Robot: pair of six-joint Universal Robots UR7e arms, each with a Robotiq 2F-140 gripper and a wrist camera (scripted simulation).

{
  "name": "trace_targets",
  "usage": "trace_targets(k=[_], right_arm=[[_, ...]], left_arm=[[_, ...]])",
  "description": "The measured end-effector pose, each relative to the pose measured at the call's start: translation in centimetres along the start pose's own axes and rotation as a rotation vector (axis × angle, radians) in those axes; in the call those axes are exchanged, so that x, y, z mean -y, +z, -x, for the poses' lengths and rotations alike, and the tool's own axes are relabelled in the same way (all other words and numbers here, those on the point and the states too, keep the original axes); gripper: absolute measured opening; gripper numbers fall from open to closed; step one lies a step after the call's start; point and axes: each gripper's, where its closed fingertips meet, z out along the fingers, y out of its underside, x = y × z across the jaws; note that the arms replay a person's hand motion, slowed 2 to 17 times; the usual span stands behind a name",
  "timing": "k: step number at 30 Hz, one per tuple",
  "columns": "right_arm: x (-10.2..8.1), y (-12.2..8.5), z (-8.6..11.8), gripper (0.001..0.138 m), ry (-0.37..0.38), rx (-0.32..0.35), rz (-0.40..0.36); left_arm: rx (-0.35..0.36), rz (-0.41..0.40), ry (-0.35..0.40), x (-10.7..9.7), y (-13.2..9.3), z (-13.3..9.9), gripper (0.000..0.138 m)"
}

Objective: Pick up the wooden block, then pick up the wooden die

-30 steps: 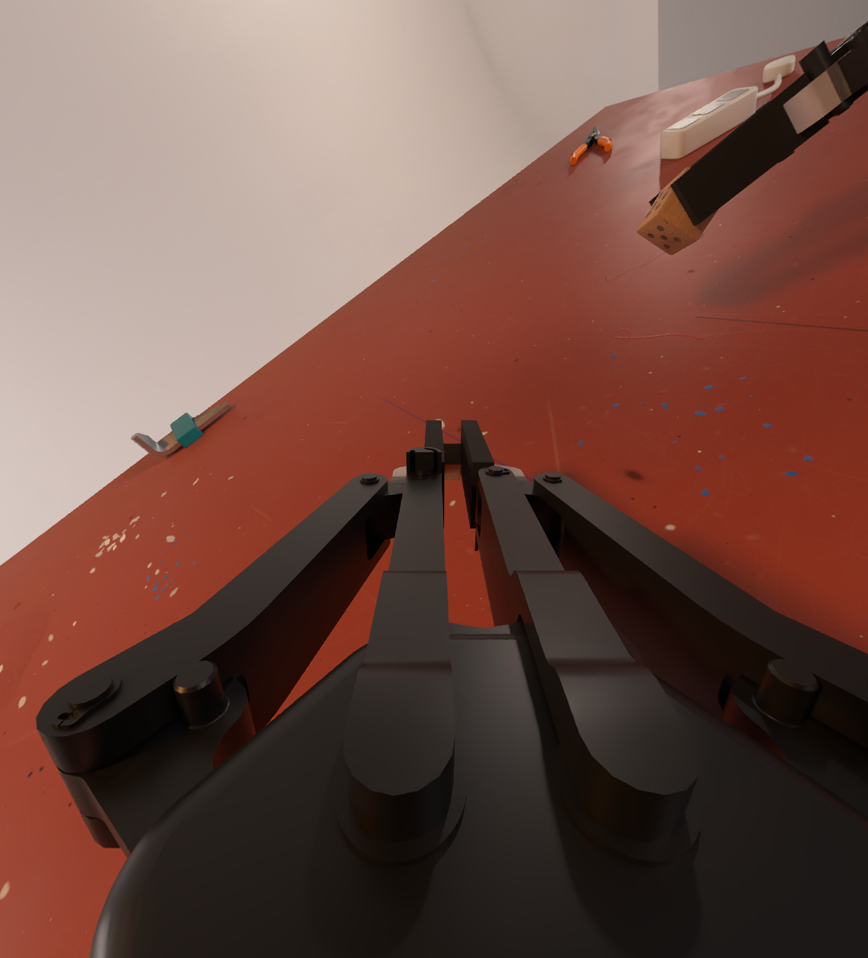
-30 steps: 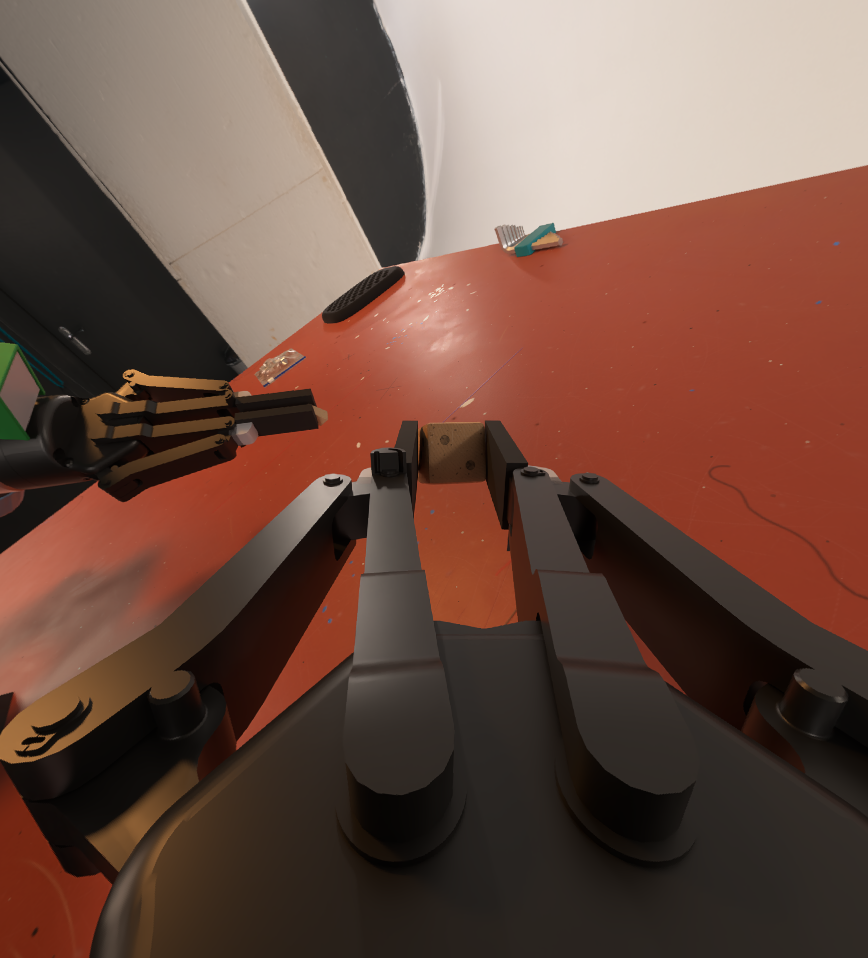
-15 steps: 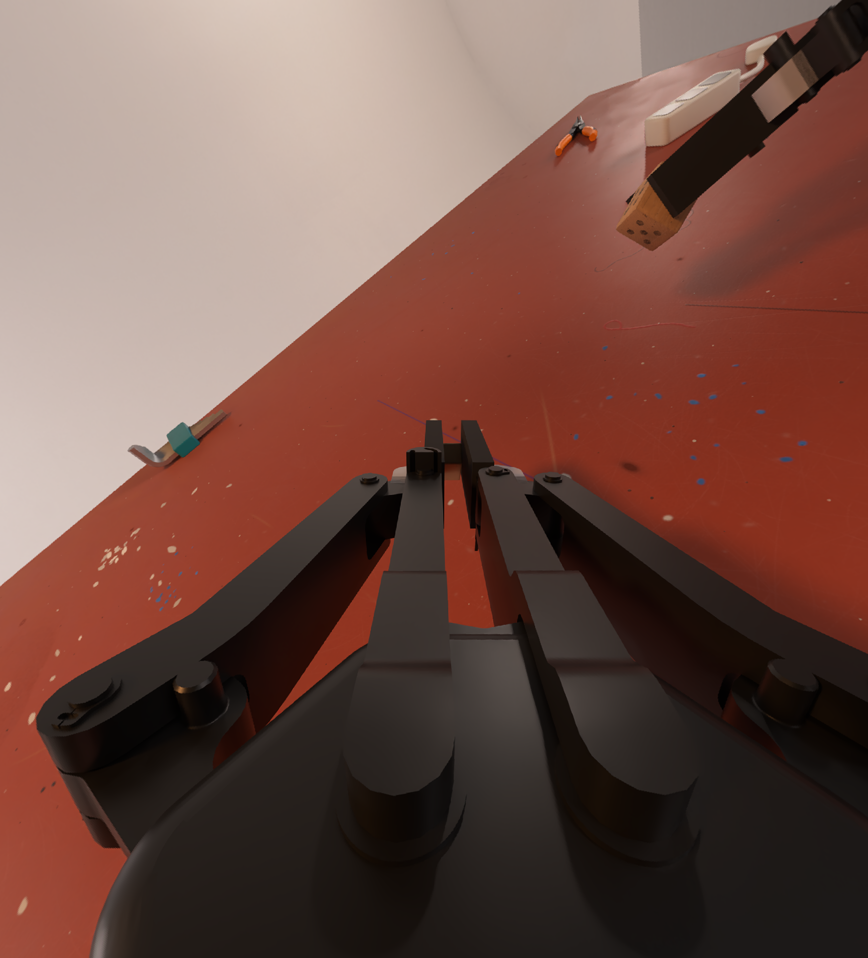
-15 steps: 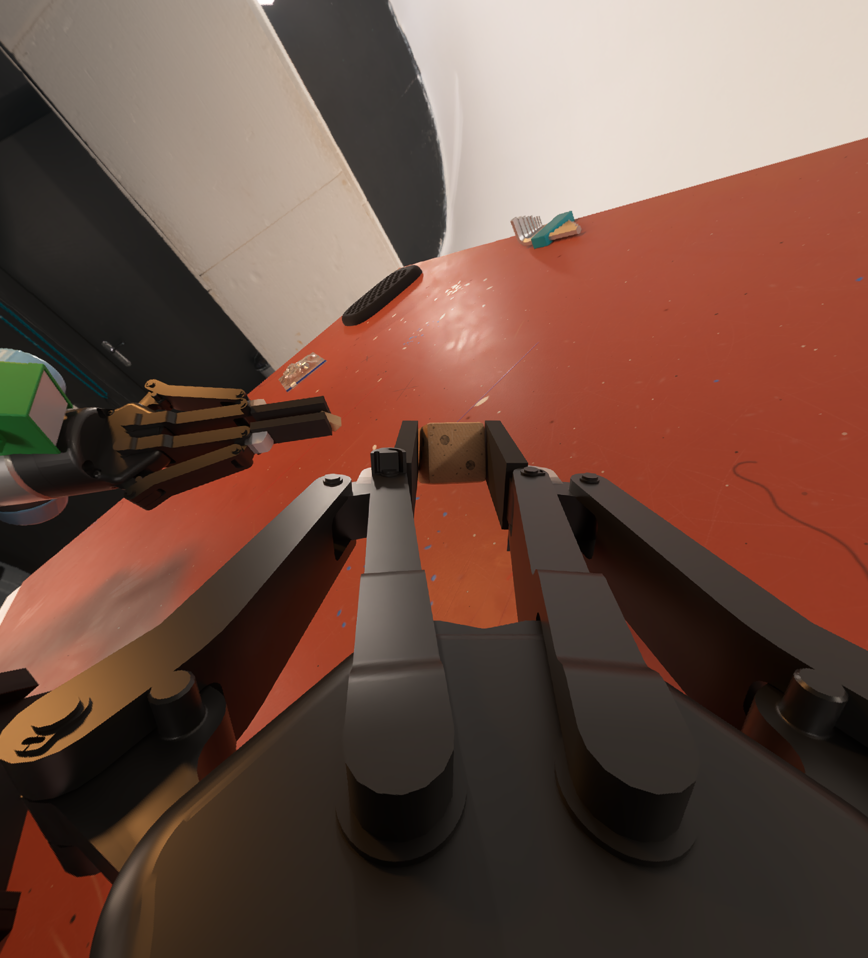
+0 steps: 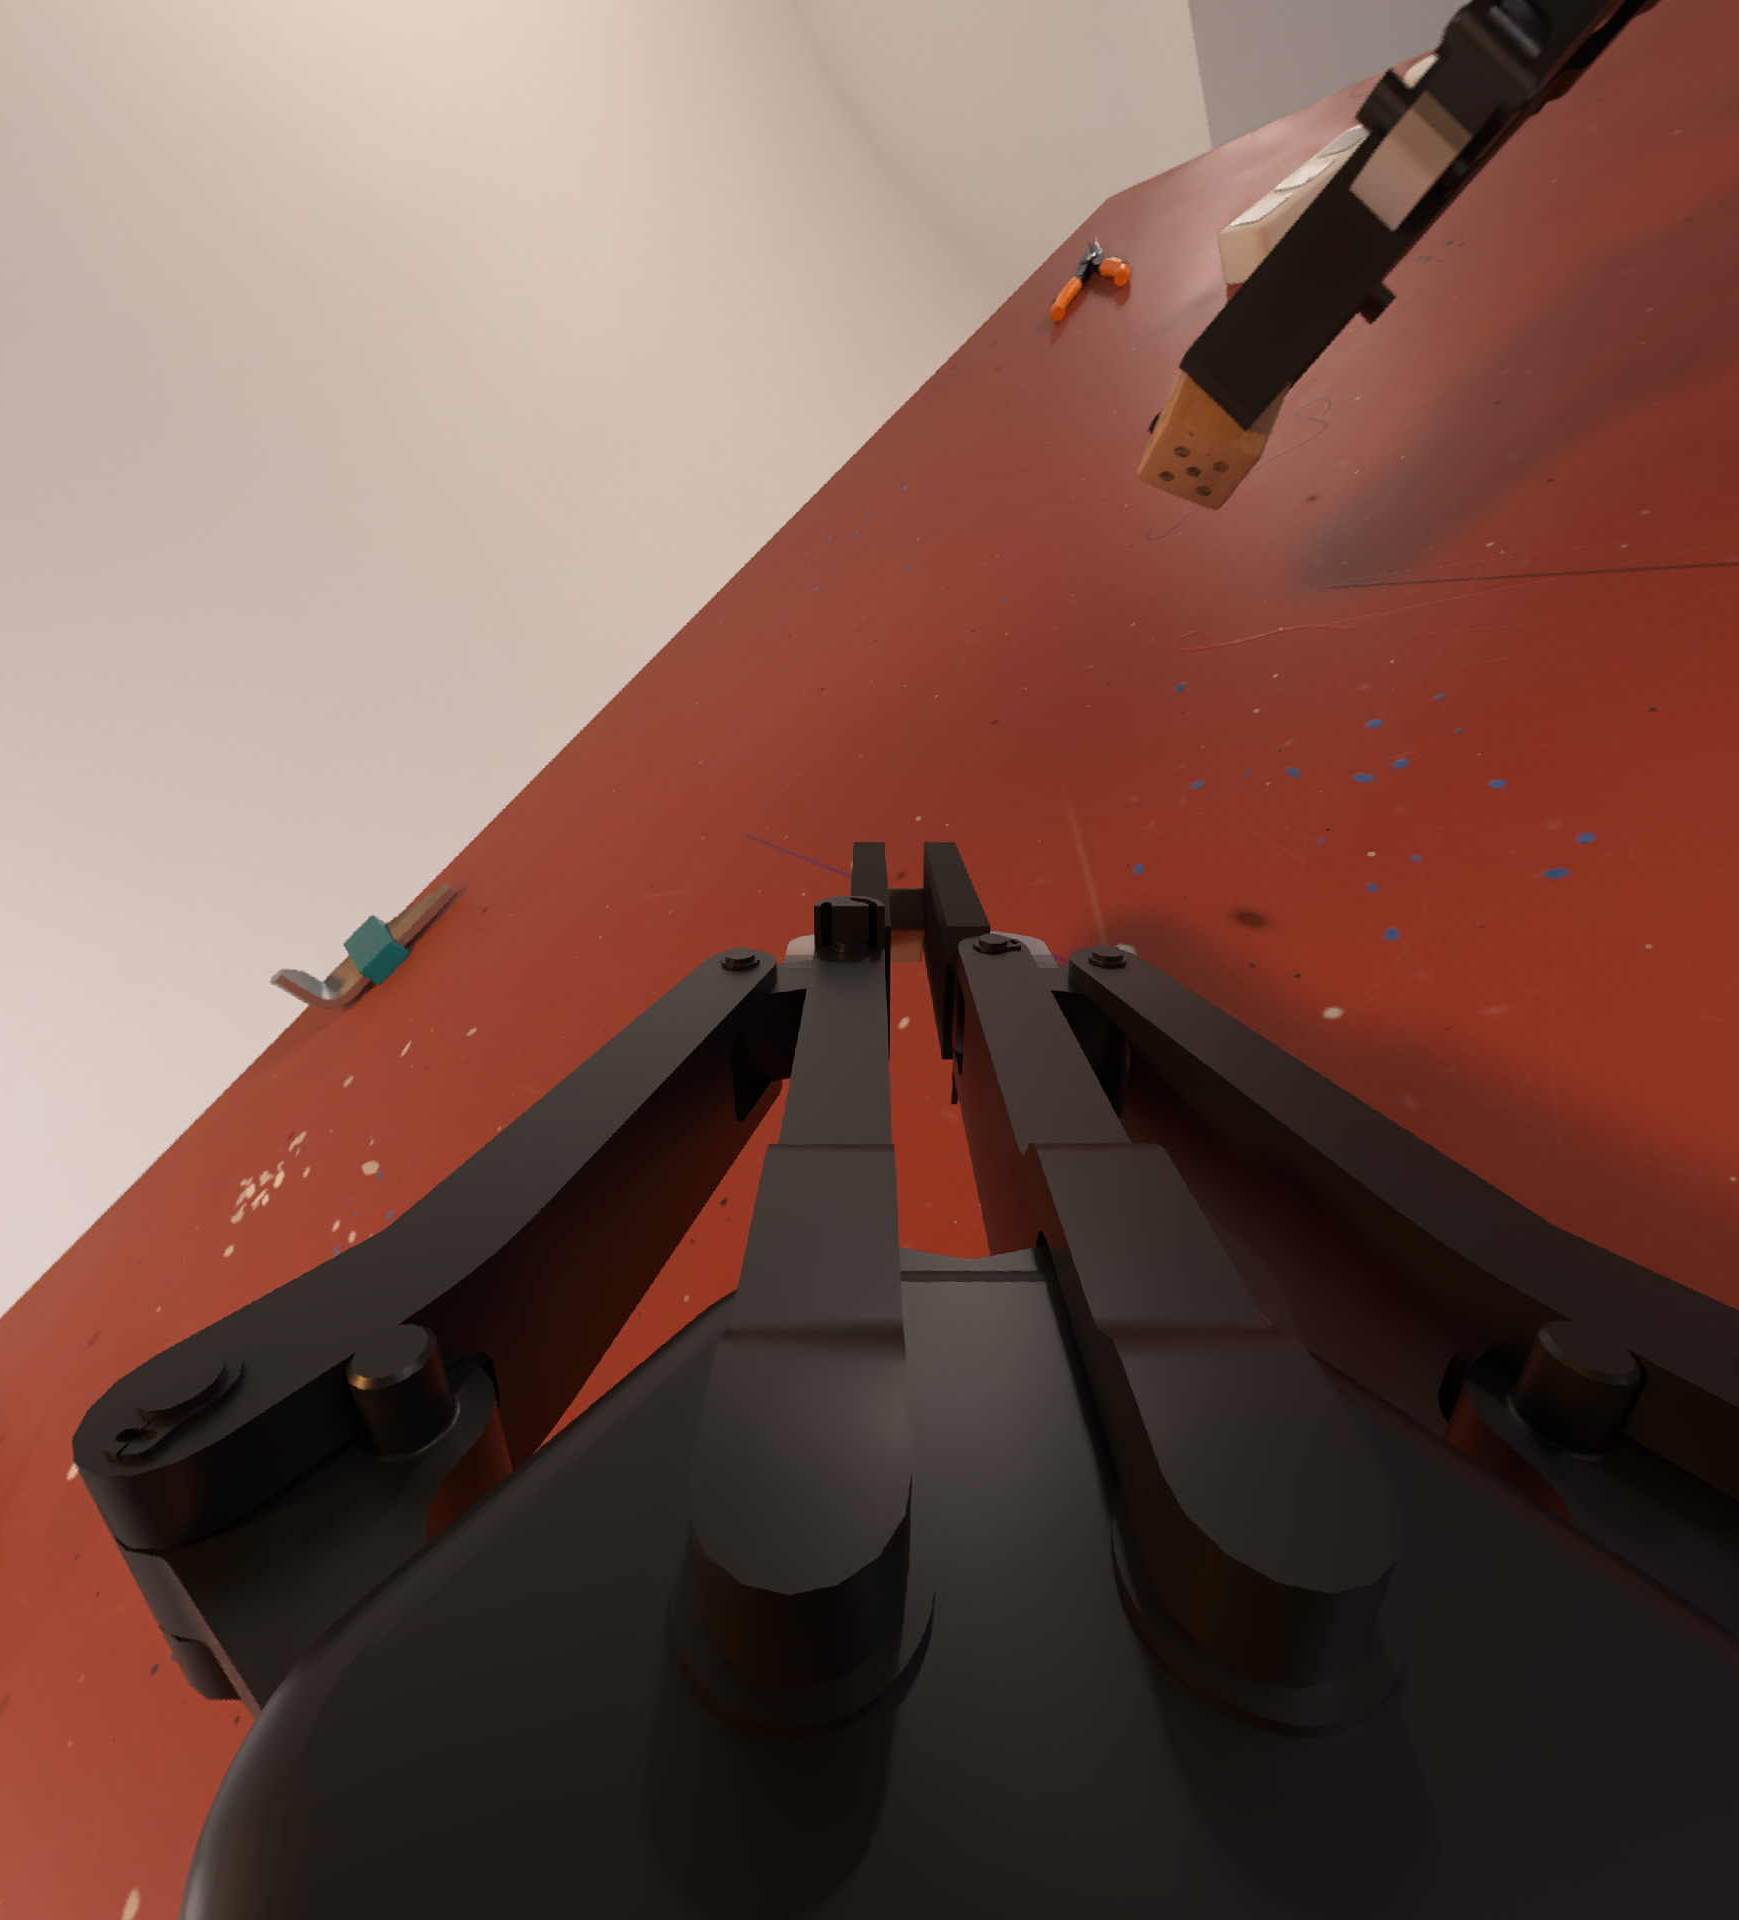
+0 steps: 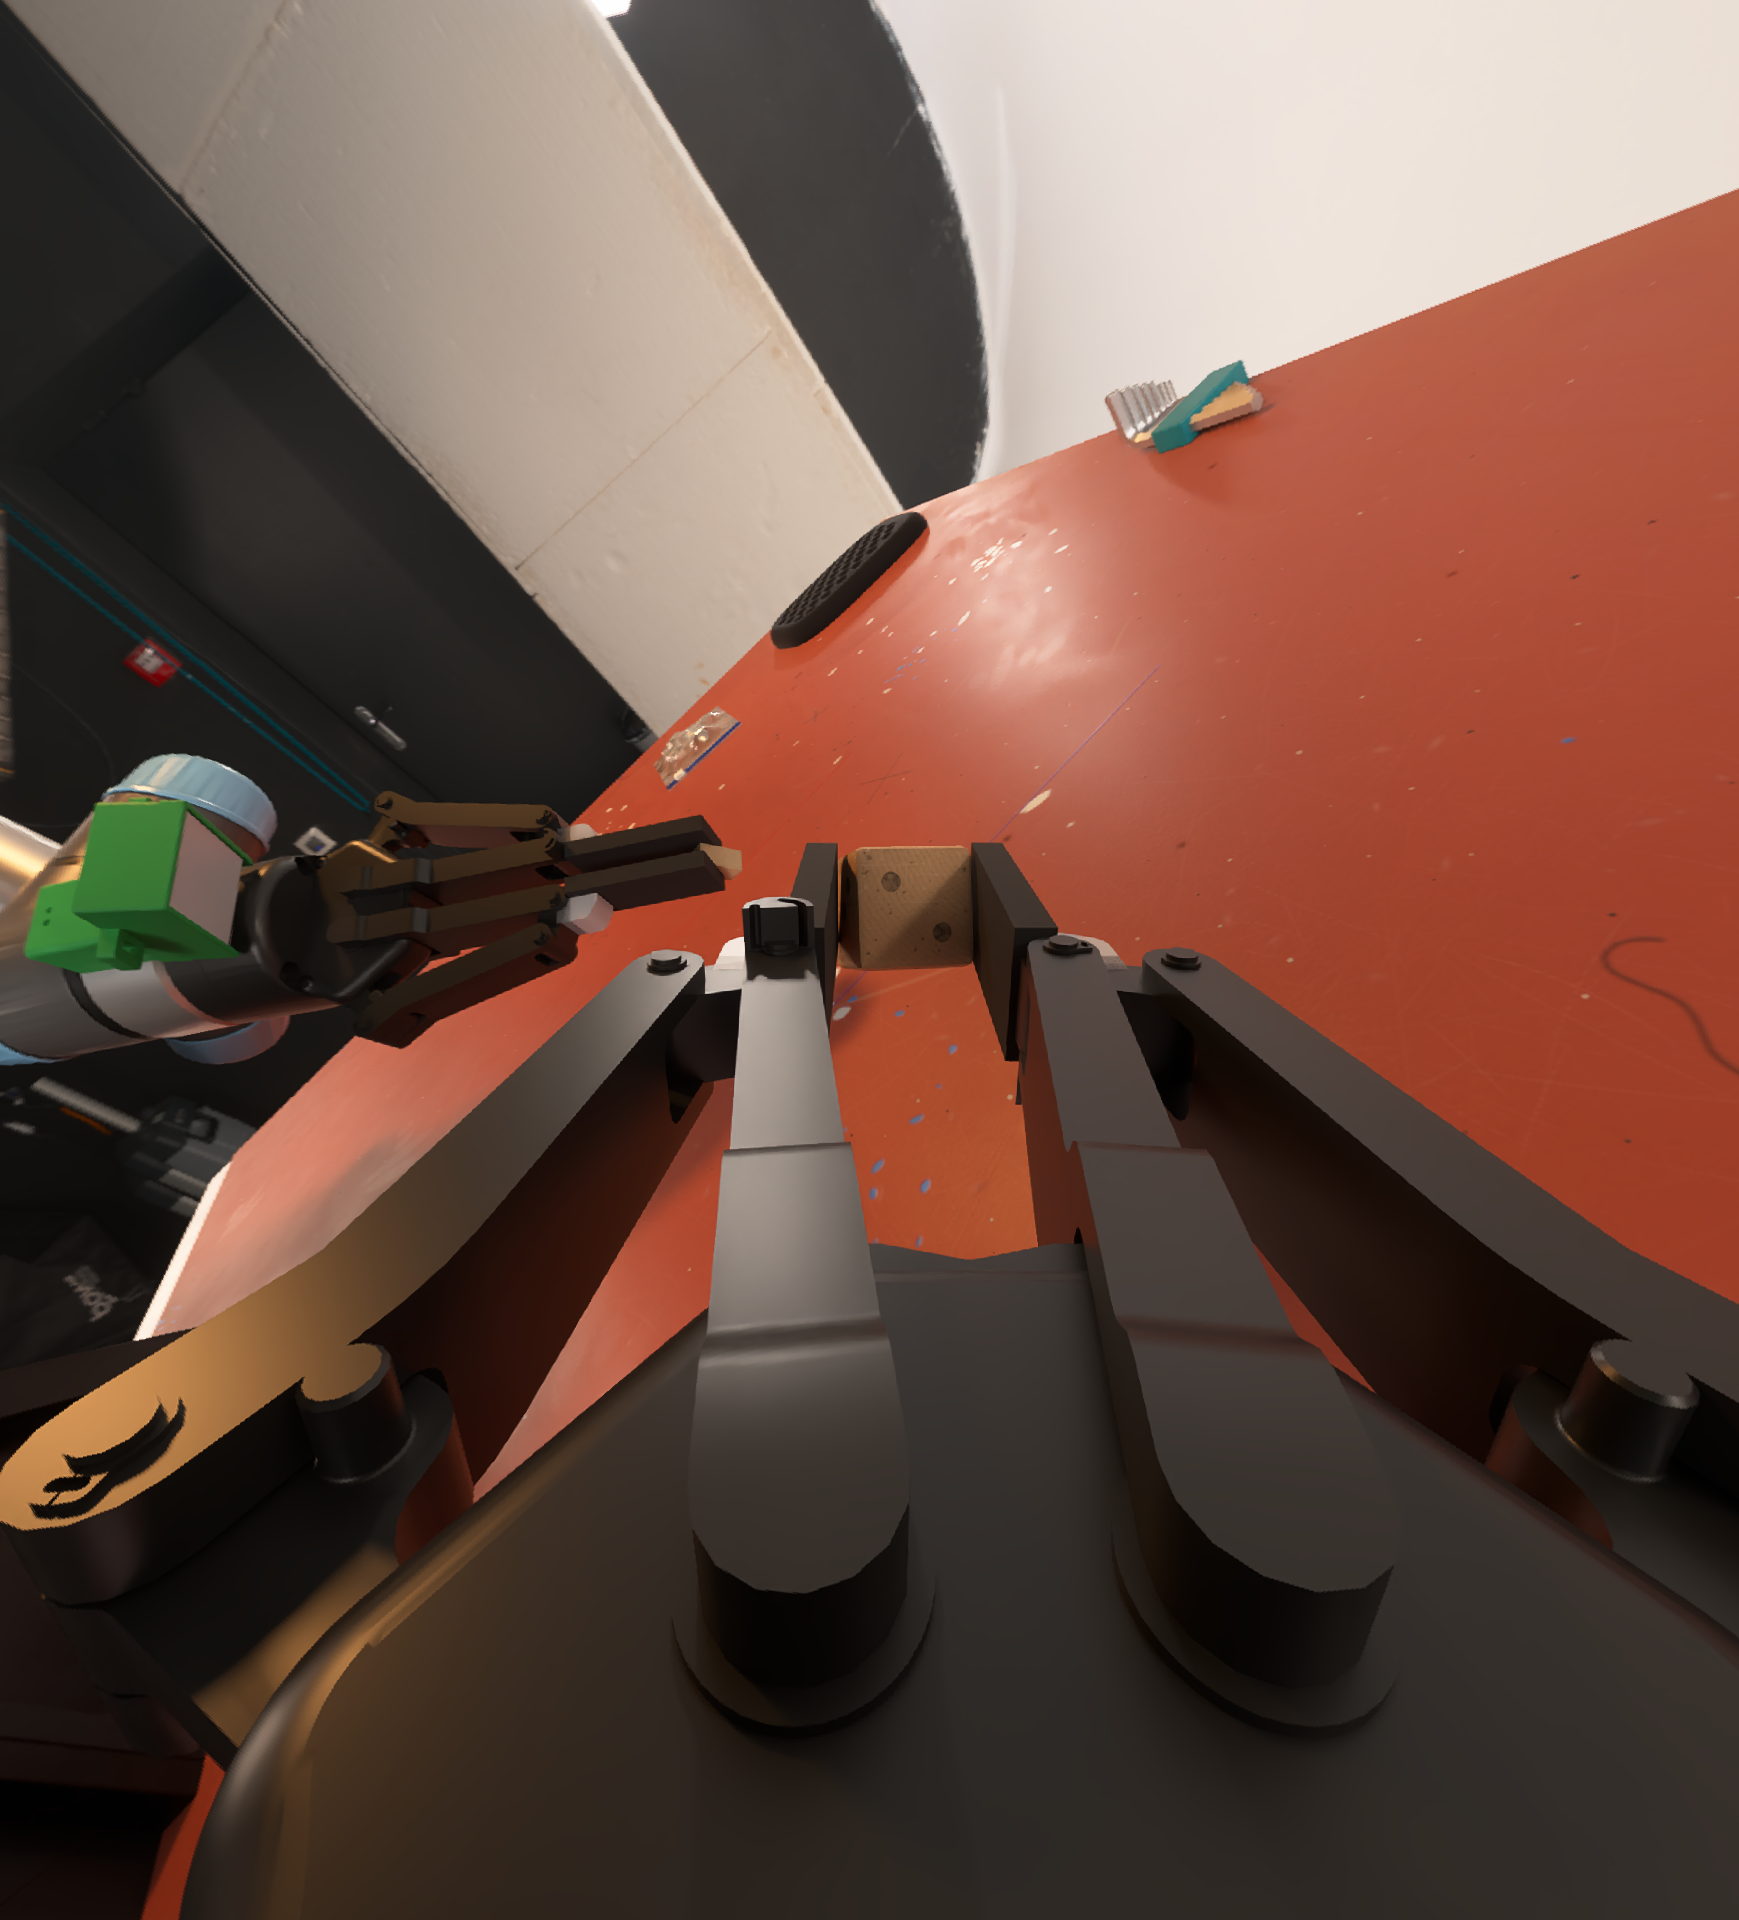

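Looking along your left gripper, you see its jaws clenched on the thin block, lifted off the red surface; a hex-key set lies far to their left. Your right gripper has its jaws clamped on the die, held above the surface, with the left gripper just to their left.

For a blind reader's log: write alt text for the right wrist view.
The right gripper holds the wooden die between its fingers, lifted above the red table. To its left, the left gripper is shut on a thin wooden block. Hex keys lie at the table's far edge.
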Motion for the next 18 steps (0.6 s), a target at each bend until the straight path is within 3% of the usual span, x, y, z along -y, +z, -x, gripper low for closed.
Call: trace_targets(k=[18], right_arm=[[1.0,3.0,1.7,0.034,0.081,0.179,0.07]], left_arm=[[-0.06,-0.062,0.141,1.9,-0.2,-1.0,0.01]])
